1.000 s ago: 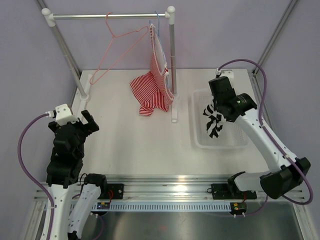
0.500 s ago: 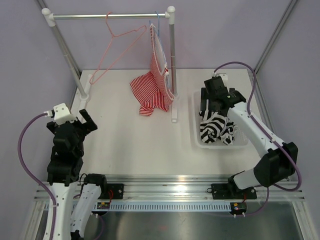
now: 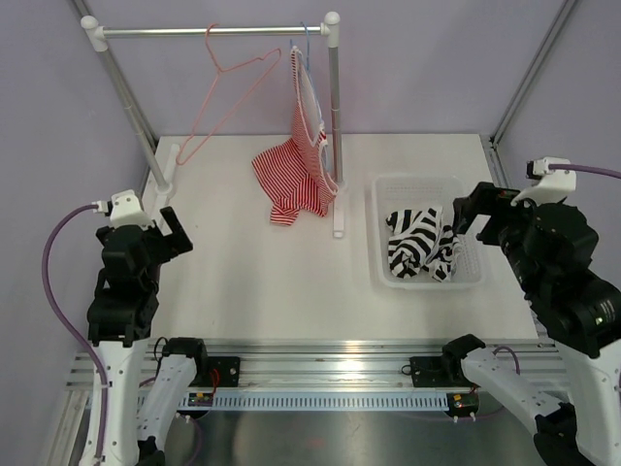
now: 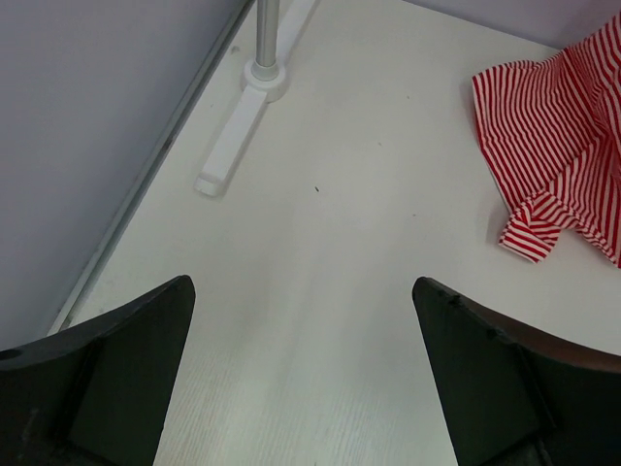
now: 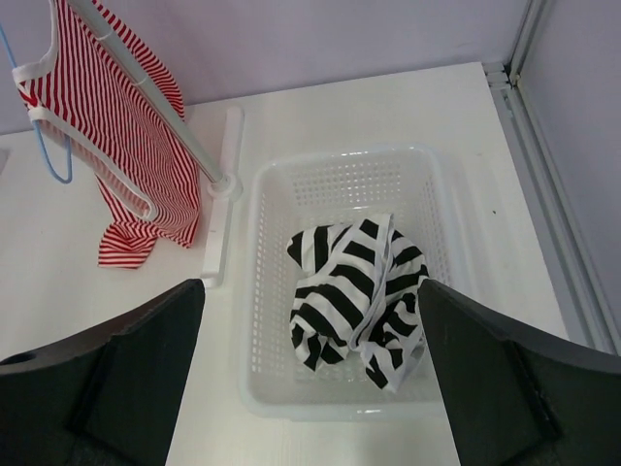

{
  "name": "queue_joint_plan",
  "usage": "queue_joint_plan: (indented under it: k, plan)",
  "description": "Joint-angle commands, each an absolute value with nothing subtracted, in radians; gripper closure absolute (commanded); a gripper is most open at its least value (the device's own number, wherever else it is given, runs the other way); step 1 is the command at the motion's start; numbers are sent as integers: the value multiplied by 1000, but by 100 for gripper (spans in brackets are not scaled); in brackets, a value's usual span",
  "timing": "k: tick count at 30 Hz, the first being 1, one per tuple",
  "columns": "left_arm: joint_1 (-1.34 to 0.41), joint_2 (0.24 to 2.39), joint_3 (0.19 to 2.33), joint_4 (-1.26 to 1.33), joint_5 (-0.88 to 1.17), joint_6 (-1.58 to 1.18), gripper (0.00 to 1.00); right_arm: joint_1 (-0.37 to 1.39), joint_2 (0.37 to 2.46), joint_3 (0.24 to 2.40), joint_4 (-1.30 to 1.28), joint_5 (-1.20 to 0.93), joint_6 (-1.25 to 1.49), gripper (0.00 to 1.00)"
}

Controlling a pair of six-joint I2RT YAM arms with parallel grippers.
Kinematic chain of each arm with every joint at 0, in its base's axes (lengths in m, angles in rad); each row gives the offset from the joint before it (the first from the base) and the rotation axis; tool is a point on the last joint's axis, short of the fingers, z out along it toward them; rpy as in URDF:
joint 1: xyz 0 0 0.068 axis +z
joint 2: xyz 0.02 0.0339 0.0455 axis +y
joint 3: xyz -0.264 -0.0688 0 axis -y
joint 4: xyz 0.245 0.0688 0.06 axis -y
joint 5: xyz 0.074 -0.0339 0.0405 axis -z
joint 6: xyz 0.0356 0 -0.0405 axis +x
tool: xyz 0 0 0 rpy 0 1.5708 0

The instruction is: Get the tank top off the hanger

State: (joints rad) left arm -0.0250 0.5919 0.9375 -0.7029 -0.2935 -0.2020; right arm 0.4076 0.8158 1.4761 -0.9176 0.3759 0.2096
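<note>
Evidently the removal step is done, judging by how things lie. The sleeveless black-and-white bold-striped tank top [image 5: 354, 291] sits crumpled inside the white perforated plastic basket [image 5: 340, 155]. The thin pink wire hanger [image 3: 225, 97] hangs bare, well apart from the basket, up and to its far left.

The tank top is bunched into a loose heap with folds turned over one another. A pale edging strip runs across its middle, and it fills the middle and near part of the basket.

The right claw [image 5: 310, 364] hovers above the basket on its near-right side. Its two dark fingers are spread wide, nothing is between them, and neither touches the cloth.

The left claw [image 4: 310, 379] is well to the left of the basket over bare white surface. It is likewise spread and empty.

A smaller red-and-white thin-striped top [image 3: 296, 175] hangs on a blue hanger [image 3: 306, 44] just left of the basket. It trails onto the surface and is no part of this job.

What remains, I judge, is only to draw the arms back without snagging the basket rim or catching the cloth.
</note>
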Motion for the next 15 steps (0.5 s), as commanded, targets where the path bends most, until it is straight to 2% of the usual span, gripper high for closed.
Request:
queue_joint_plan:
  k: [1,5,15]
  plan:
    - [-21,587,1054,-800,-200,-206,1,403,809,1486,-1076,397,179,1]
    - [-31,600,1166,-939,-134,-163,1,405,738,1479,-1169,446,172,0]
    - [-126,525,1233,-1049,-216,-167,1,403,624,1491,-1276,449,187,1]
